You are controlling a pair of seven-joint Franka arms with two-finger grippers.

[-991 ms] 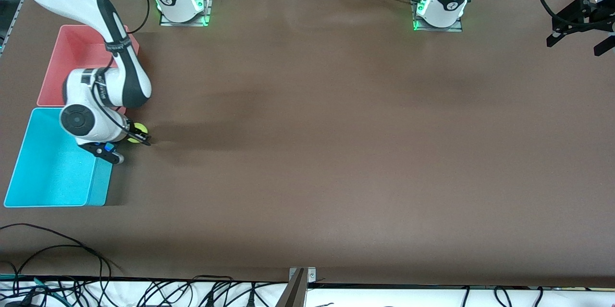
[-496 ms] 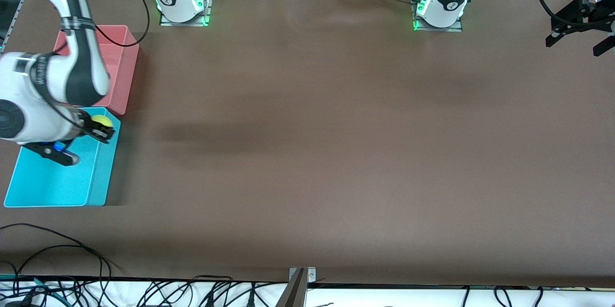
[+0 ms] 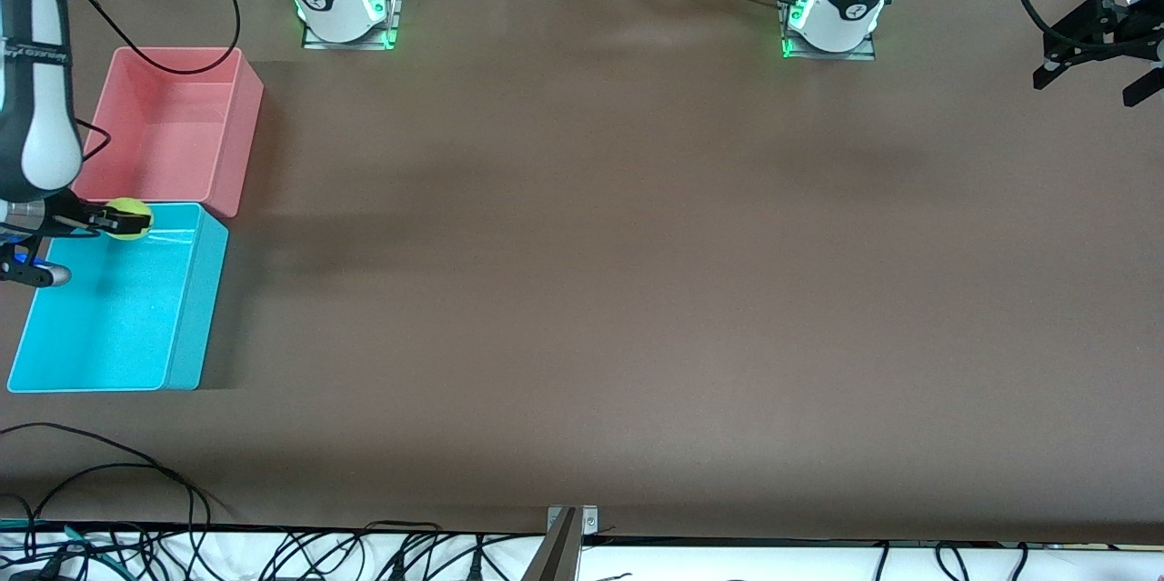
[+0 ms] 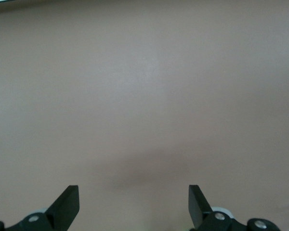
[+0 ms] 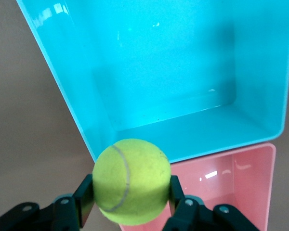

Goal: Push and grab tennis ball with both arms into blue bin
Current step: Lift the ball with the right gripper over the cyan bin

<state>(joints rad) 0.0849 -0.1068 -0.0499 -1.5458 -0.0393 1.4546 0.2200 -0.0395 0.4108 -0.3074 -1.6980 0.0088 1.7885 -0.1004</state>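
Gripping the tennis ball (image 3: 129, 219) between closed fingers, the right gripper (image 5: 130, 195) hangs over the blue bin (image 3: 186, 308), at its edge nearest the pink bin (image 3: 232, 122). Over bare brown table (image 4: 144, 96), the left gripper (image 4: 134, 207) waits, jaws spread wide.

We see a pink bin (image 3: 173, 122) near the corner of the brown tabletop (image 3: 600, 290) at the right arm's end, by the edge where the bases stand. Black cables (image 3: 227, 549) run along the tabletop's edge nearest the front camera, where a metal bracket (image 3: 566, 545) sits mid-edge.
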